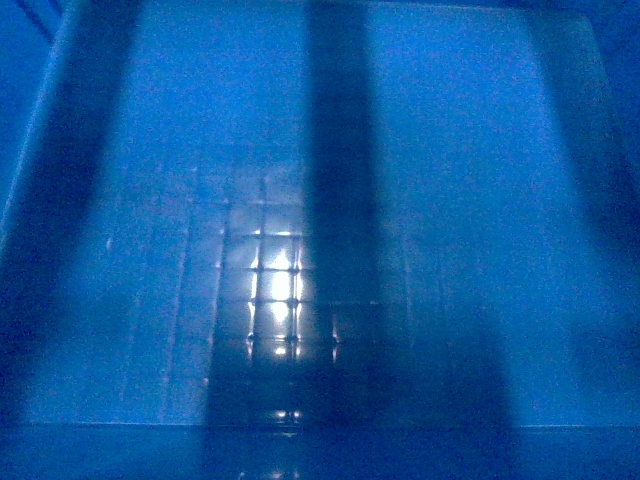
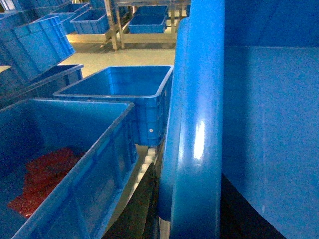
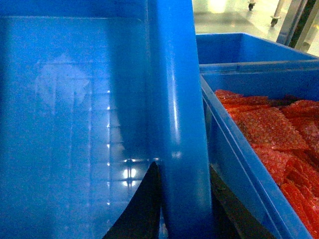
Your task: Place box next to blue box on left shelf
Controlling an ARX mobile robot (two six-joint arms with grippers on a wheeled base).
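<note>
Head view: filled by the inside of the box (image 1: 420, 150), held close to the camera. Smooth blue walls, grid-patterned floor with a bright glare patch near centre. Dark vertical shadow bands cross the floor. No end effector shows in this view.

Left wrist view: the box's rounded rim (image 2: 199, 134) runs vertically through the frame, inner wall to the right of it. The left end effector (image 2: 158, 209) straddles this rim at bottom; one dark finger (image 2: 144, 204) lies on the outer side, darker material shows on the inner side. It appears clamped on the rim. To the left stands a crate with red material (image 2: 40, 174) in its bottom. Beyond that, an empty blue crate (image 2: 124, 89). Farther off, more blue crates on a metal rack (image 2: 114, 25).

Right wrist view: the opposite rim (image 3: 174, 124) runs vertically, box floor to its left. The right end effector (image 3: 182, 204) has dark fingers (image 3: 142, 204) on both sides of the rim, gripping it. Just right of the box sits a crate of red bubble-textured sheets (image 3: 269, 134); another blue crate (image 3: 249, 47) lies behind it.
</note>
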